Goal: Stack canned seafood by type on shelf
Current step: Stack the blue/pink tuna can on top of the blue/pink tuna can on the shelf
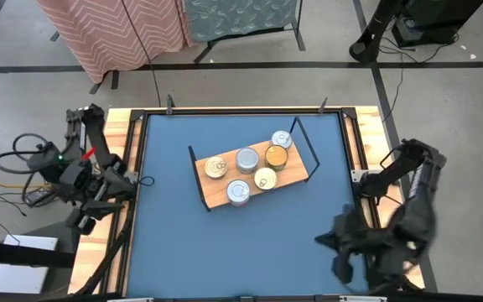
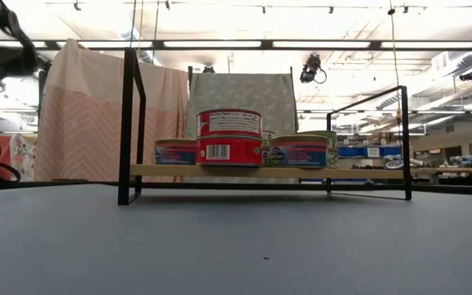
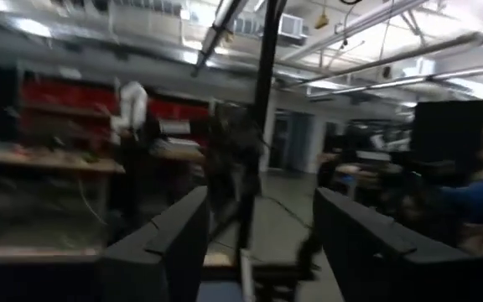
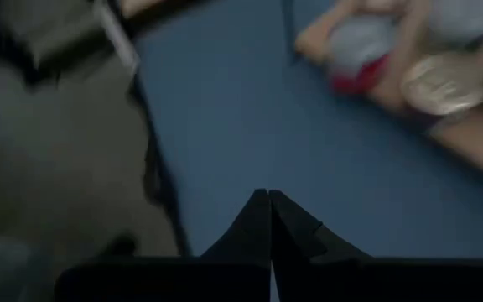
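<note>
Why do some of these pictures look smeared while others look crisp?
The high view is crisp: the tins on the shelf show clearly. The low view is sharp too, but bright ceiling lights glare behind the red tins. The left wrist view is streaked, the room smeared past its open fingers. The right wrist view is soft, the tins there blurred.

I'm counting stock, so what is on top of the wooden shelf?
On the shelf the high view shows six tin tops; the low view shows one red stack two tins high. Whether the other tops cover more tins cannot be seen.
</note>
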